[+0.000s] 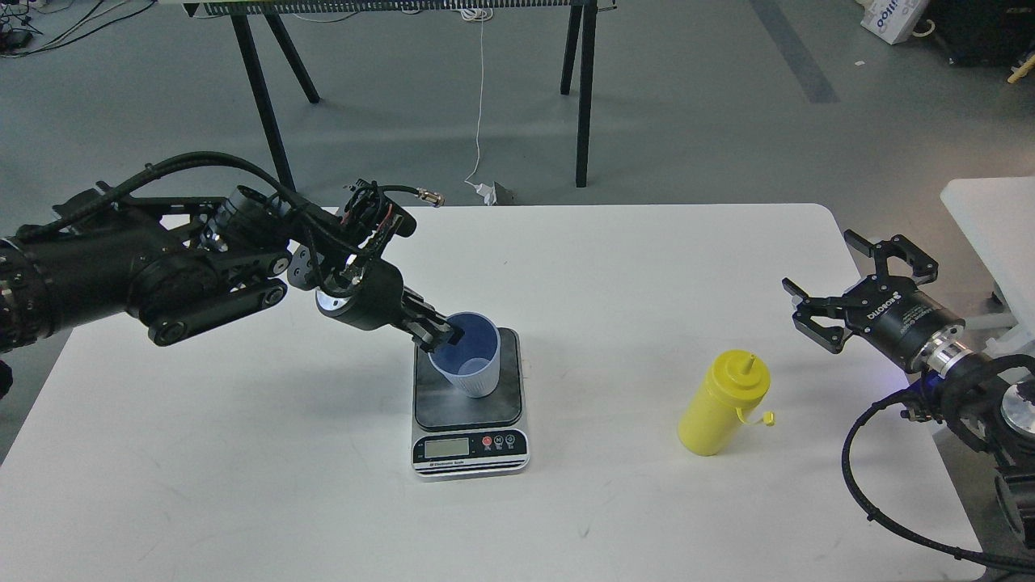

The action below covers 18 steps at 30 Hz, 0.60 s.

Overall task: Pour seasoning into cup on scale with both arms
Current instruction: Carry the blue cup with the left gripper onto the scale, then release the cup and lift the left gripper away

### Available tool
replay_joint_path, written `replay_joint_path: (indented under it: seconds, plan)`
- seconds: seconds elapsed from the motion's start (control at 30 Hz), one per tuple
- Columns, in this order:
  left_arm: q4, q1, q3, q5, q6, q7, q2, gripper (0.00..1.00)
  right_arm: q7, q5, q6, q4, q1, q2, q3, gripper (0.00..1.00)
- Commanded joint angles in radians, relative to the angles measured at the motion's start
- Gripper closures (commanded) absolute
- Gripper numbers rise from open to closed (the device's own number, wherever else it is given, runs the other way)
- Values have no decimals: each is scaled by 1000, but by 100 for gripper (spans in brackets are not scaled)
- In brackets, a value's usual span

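The light-blue ribbed cup point(471, 360) stands upright on the dark platform of the small digital scale point(469, 404) near the table's middle. My left gripper point(439, 334) is shut on the cup's left rim, one finger inside and one outside. The yellow seasoning bottle point(722, 402) stands upright to the right, its small tethered cap hanging at its right side. My right gripper point(833, 289) is open and empty, above the table's right edge, up and to the right of the bottle and apart from it.
The white table point(614, 275) carries only these things. A second white table's corner point(986, 218) lies at the far right. Black trestle legs point(584, 89) and a hanging white cable point(480, 97) stand on the grey floor behind.
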Motion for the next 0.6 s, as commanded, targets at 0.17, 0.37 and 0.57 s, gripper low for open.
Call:
replay_joint_path:
  seconds: [0.17,0.37,0.57]
  plan:
    - [0,-6,-6,-16,0,0,41,8,0,-1,0,2,0,1,-2,1]
    - [0,-91,-41,-63,0,0,90,5,0,-1,0,10,-3,-2,-25,1]
    - [6,-137,-248,-294,0,0,220,1,0,-8,0,18,78,-94,-186,1]
